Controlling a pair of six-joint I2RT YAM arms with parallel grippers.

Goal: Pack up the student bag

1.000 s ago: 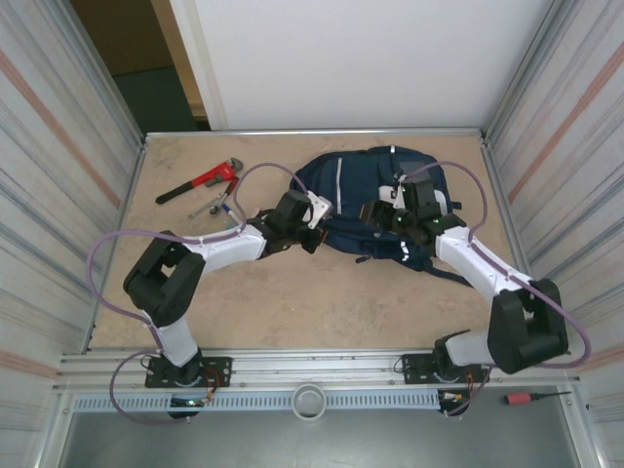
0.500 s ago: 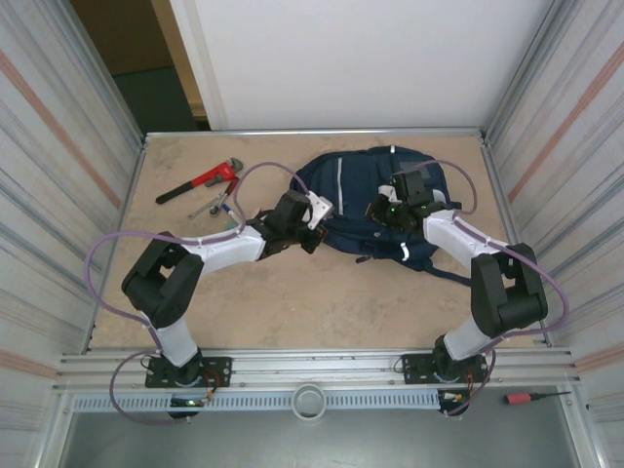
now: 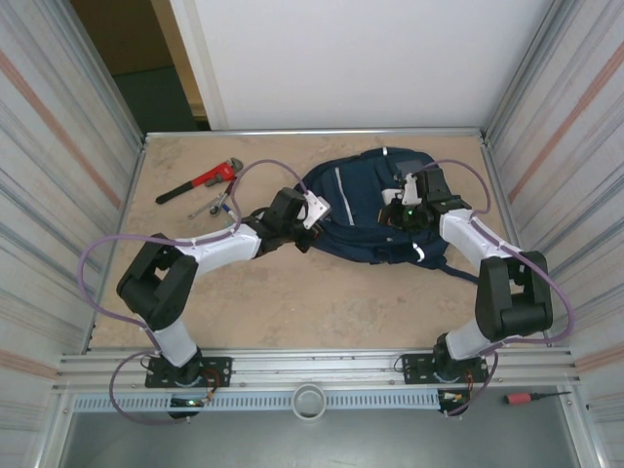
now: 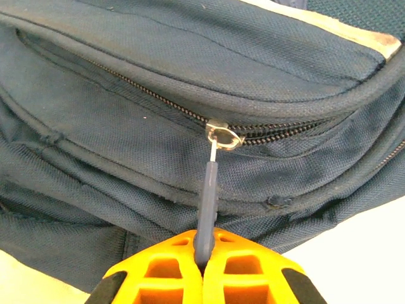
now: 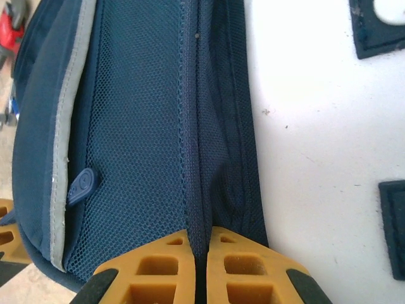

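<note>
One bag. At least two zip pulls. One red wrench, with several small tools beside it, kind unclear. One screwdriver. Two arms: left arm, right arm. Two grippers: left gripper, right gripper. Two purple cables, one per arm.

I see student bag navy w/ fine mesh weave, white patches & pale grey reflective stripes, zip pull navy on silver slider, left gripper & right gripper orange-yellow, wrench red w/ black handle nr table's far-left corner, table speckled beige, cables purple.
</note>
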